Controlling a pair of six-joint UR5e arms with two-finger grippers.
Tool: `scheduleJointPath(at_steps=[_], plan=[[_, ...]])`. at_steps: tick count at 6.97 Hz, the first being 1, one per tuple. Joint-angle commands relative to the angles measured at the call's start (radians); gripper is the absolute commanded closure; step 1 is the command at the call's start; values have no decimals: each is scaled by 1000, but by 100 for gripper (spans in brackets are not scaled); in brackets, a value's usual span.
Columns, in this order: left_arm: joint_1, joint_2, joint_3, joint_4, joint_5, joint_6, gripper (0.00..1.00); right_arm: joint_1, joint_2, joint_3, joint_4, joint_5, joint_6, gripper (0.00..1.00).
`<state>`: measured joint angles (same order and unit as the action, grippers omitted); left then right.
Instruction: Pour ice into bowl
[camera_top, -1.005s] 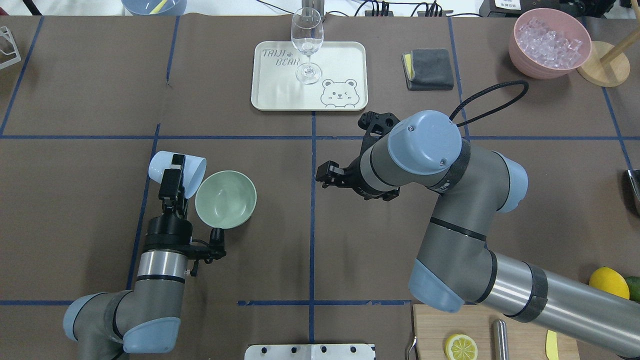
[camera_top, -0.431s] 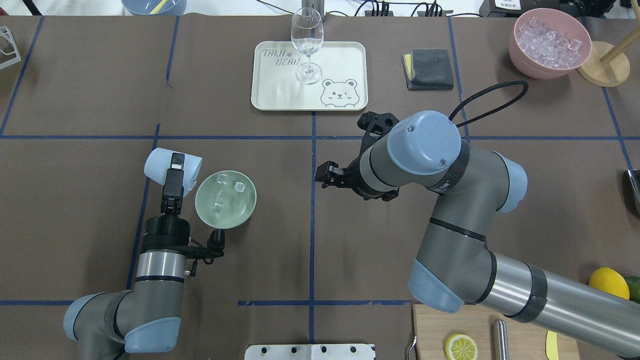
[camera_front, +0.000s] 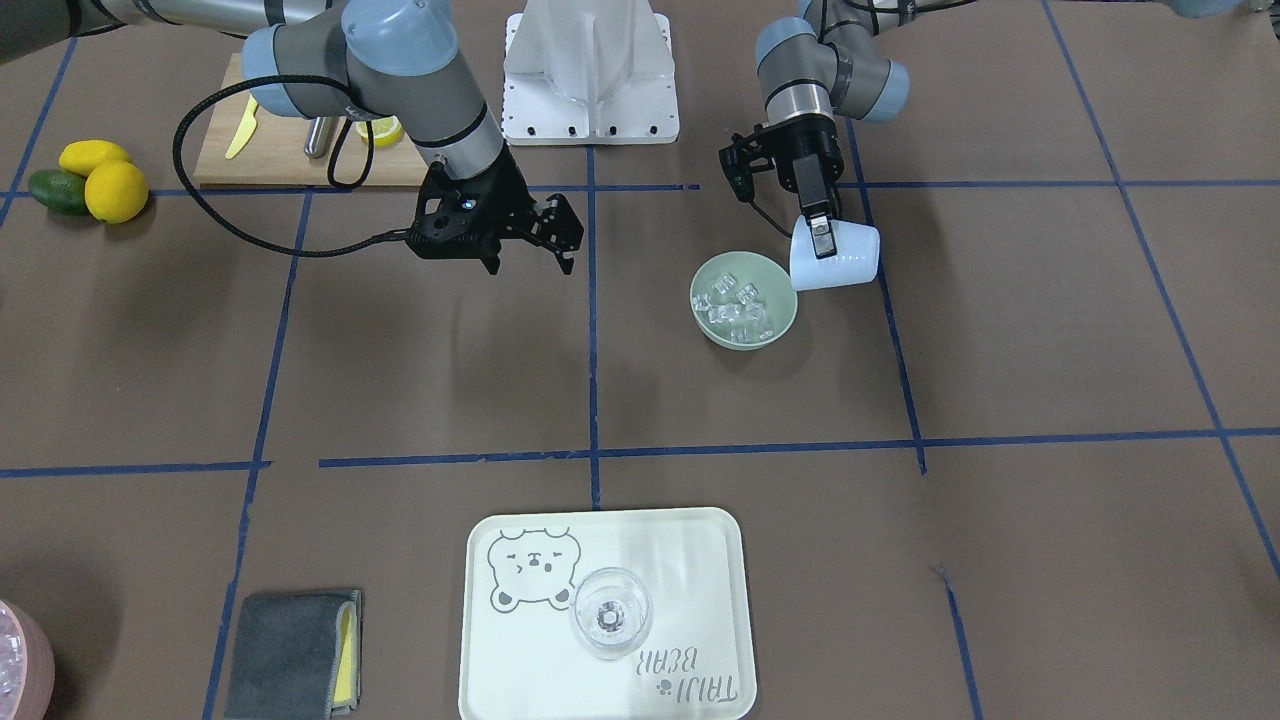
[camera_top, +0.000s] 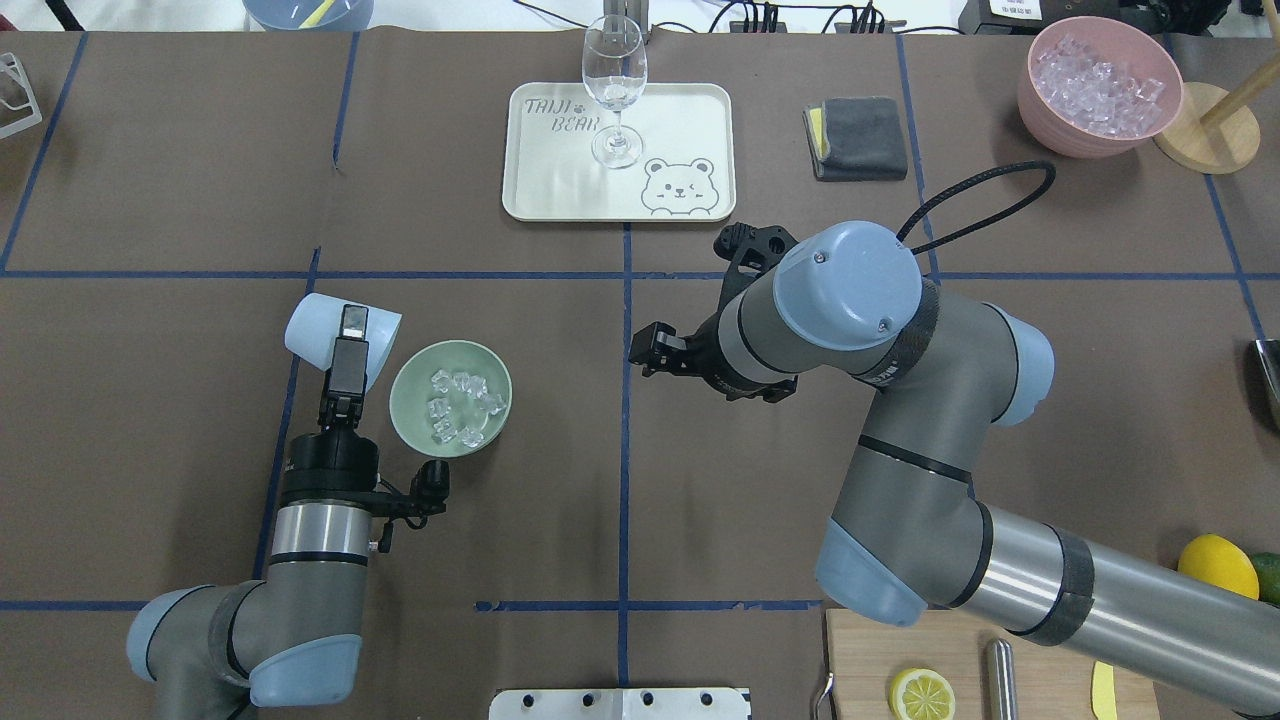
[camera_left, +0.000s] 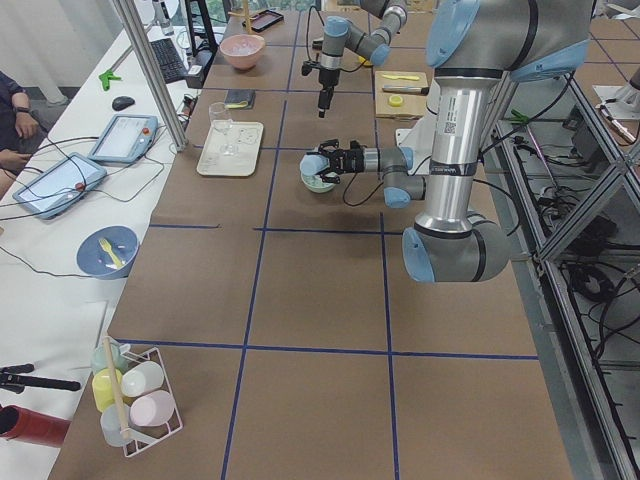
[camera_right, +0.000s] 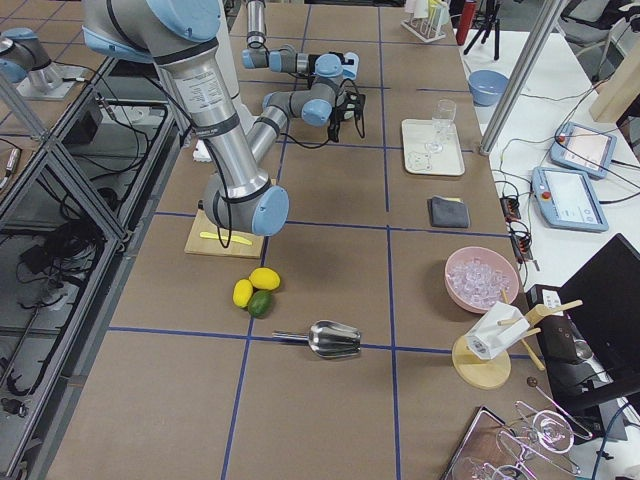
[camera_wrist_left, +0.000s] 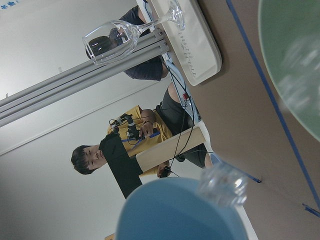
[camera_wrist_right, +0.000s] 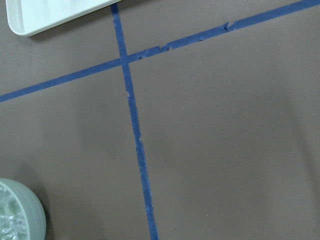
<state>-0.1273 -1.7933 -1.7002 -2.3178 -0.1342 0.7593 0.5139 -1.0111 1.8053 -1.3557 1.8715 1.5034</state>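
The sage-green bowl (camera_top: 450, 348) stands on the table's left half and holds several clear ice cubes (camera_top: 460, 408). My left gripper (camera_top: 349, 352) is shut on a light blue cup (camera_top: 312, 333), which is tipped on its side with its mouth at the bowl's left rim. The front view shows the cup (camera_front: 845, 262), bowl (camera_front: 745, 342) and ice (camera_front: 738, 310). In the left wrist view one cube (camera_wrist_left: 222, 185) is at the cup's rim (camera_wrist_left: 170, 210), and the bowl (camera_wrist_left: 285, 45) is blurred. My right gripper (camera_top: 645, 355) is open and empty, right of the bowl.
A cream tray (camera_top: 680, 120) with a wine glass (camera_top: 614, 85) stands at the back centre. A grey cloth (camera_top: 858, 137) and a pink bowl of ice (camera_top: 1040, 110) are at the back right. A cutting board (camera_top: 860, 660) with a lemon half (camera_top: 921, 694) is at the front right.
The bowl was empty a second ago and now holds several ice cubes poured from the cup. The cup has tilted further and shifted slightly left. The right arm has not moved.
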Motion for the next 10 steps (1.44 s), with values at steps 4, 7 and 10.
scheduleJointPath(at_steps=[4,7,10], plan=[[-2,3,-36,-18,2,2,100,0,0,0,0,0,0,0],[-3,70,-116,-94,-132,5,100,-2,2,2,0,-2,3,0],[-17,234,-124,-374,-301,-18,100,-5,9,2,-2,-5,11,0]])
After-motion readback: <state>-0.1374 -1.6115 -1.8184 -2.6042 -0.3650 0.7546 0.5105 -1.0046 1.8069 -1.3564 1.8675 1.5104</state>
